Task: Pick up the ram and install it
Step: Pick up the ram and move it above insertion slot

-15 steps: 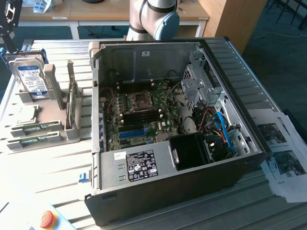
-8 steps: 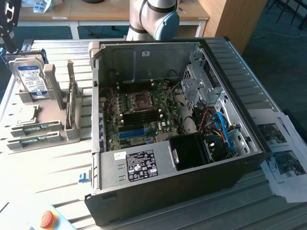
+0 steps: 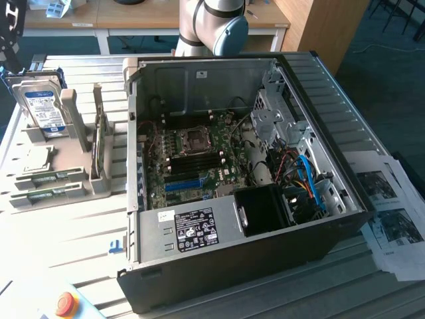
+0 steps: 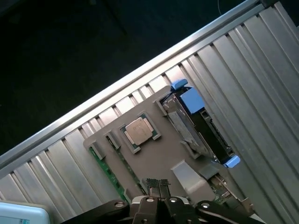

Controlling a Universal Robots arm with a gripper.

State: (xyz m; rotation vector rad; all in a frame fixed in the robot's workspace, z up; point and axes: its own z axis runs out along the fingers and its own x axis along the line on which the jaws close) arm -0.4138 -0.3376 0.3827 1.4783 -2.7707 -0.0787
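The ram shows as two green sticks (image 3: 41,180) standing on edge in slots of a grey fixture (image 3: 73,159) on the exterior view's left. An expansion card stands on edge in the same fixture. In the wrist view the ram (image 4: 106,169) runs along the fixture's edge beside a square processor chip (image 4: 140,131). My gripper (image 4: 158,184) hangs well above the fixture, its fingers pressed together and shut on nothing. The green motherboard (image 3: 192,156) lies inside the open computer case (image 3: 219,259).
A silver hard drive (image 3: 43,109) with a blue-white label stands at the fixture's back, seen edge-on with blue tabs (image 4: 189,98) in the wrist view. The arm's base (image 3: 212,26) rises behind the case. Printed sheets (image 3: 392,219) lie at the right; a red button (image 3: 64,304) sits near the front.
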